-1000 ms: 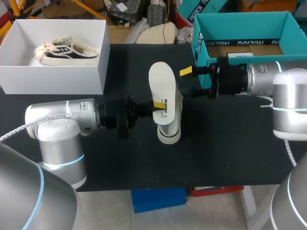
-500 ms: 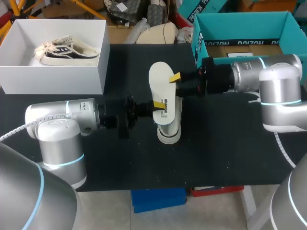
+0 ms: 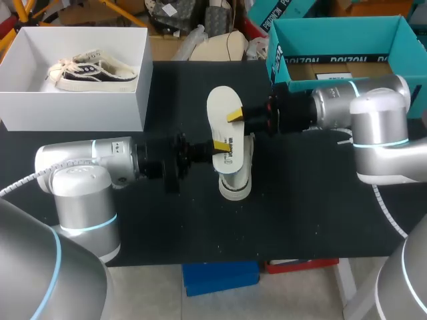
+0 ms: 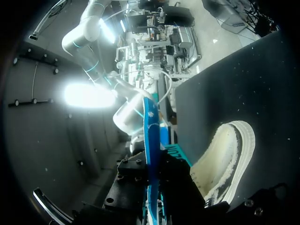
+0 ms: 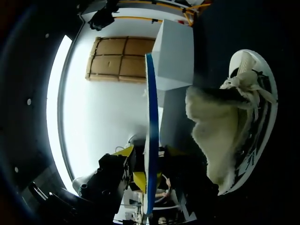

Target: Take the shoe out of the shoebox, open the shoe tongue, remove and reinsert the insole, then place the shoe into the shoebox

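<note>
The left end effector is clamped on the insole, holding it just above the shoe, which lies on the bench. The right end effector is at the insole's right edge; whether it grips cannot be told.

The insole is white on top and blue underneath. The shoe is cream. My left claw has yellow tips. The table is black, speckled white. At upper left the shoebox is white and the second shoe cream and black. At upper right the box is teal, banded black.
</note>
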Action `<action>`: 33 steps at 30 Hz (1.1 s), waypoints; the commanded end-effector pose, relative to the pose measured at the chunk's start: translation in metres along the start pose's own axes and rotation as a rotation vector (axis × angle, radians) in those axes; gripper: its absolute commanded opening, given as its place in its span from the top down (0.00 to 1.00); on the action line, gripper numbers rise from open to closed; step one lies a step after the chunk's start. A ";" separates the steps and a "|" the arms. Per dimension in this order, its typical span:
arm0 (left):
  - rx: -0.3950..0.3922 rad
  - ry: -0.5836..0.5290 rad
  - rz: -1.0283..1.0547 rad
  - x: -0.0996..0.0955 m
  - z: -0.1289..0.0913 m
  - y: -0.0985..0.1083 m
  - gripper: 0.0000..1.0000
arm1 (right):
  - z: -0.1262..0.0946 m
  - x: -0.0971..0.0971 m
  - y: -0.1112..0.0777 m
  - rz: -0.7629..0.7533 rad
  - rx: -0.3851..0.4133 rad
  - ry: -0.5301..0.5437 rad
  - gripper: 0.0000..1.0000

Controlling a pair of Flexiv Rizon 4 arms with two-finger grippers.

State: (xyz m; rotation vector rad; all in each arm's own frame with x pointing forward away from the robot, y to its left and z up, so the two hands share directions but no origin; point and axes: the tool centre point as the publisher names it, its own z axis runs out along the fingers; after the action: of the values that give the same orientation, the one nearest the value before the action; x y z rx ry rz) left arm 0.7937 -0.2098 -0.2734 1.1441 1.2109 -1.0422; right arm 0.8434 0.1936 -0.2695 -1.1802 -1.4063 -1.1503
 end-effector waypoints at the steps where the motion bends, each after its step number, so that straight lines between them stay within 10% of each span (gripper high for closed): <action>1: -0.004 0.005 0.002 -0.001 0.001 -0.001 1.00 | -0.001 -0.001 0.002 0.002 -0.003 -0.015 0.93; 14: -0.018 0.019 0.005 -0.002 -0.002 0.000 0.96 | -0.002 -0.001 0.003 0.014 -0.009 -0.027 1.00; 15: -0.029 0.019 0.020 -0.004 -0.005 0.001 0.00 | -0.002 -0.001 0.003 0.014 -0.009 -0.027 1.00; 25: -0.075 0.223 0.074 -0.019 -0.076 0.019 0.00 | -0.002 -0.001 0.003 0.014 -0.009 -0.027 1.00; 33: 0.098 0.645 0.219 -0.044 -0.086 0.017 0.00 | -0.002 -0.001 0.003 0.014 -0.009 -0.027 1.00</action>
State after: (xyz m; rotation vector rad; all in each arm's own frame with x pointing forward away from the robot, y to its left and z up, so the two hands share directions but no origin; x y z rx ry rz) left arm 0.7965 -0.1385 -0.2465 1.3778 1.3321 -0.7727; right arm 0.8469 0.1913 -0.2702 -1.2105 -1.4114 -1.1378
